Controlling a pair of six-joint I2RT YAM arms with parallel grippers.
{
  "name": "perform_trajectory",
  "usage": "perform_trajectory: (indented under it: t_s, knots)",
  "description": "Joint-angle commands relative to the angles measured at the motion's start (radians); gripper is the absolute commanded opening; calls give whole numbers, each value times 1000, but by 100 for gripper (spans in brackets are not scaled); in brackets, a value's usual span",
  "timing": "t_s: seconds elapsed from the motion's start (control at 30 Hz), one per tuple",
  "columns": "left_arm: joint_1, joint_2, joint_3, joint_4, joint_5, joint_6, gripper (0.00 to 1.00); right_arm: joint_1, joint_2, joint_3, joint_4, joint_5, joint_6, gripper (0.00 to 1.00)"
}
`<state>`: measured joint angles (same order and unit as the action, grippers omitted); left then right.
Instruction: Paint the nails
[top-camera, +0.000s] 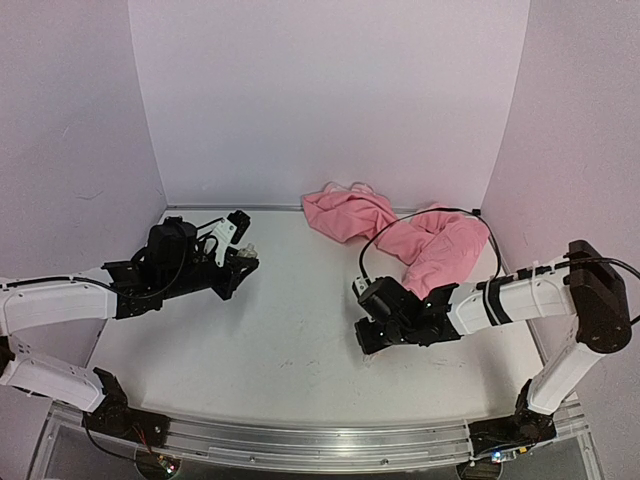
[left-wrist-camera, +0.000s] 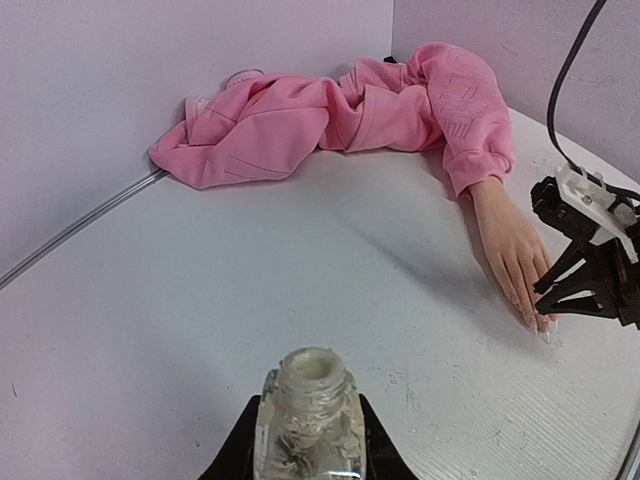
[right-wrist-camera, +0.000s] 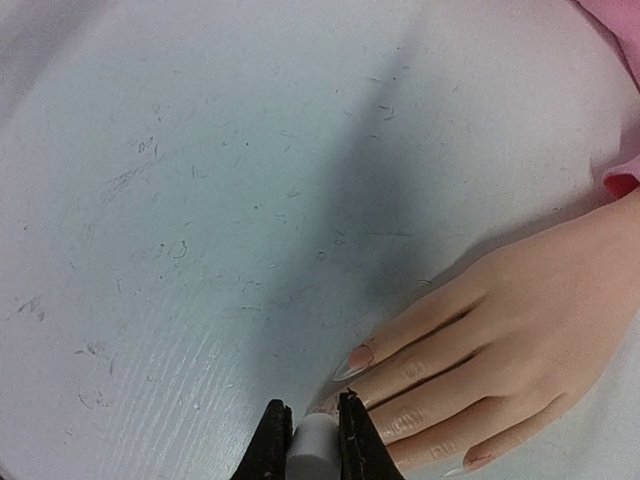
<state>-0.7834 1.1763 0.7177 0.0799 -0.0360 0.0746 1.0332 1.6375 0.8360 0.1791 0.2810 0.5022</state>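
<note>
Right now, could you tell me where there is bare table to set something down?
The table's middle is free, between the bottle in the left fingers and the mannequin hand. Crowded: the right fingers at the nails, the hoodie behind.

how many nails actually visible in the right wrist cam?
2. The topmost finger's nail sits just above the right gripper; the lowest finger's nail is at the frame's bottom edge. The middle fingers' nails may be hidden behind the gripper.

bottle (left-wrist-camera: 308, 420) and cap (right-wrist-camera: 313, 450) cropped, nails (right-wrist-camera: 356, 358) partly hidden
</note>
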Motion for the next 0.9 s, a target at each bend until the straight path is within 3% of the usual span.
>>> perform_trajectory:
  t_s: [0.0,0.87]
  knots:
    - [4,-17,31,66,10,1,0,7,16,11,-30,13,4,0]
    - [4,-31,17,66,5,-2,0,8,11,1,-45,-23,15,0]
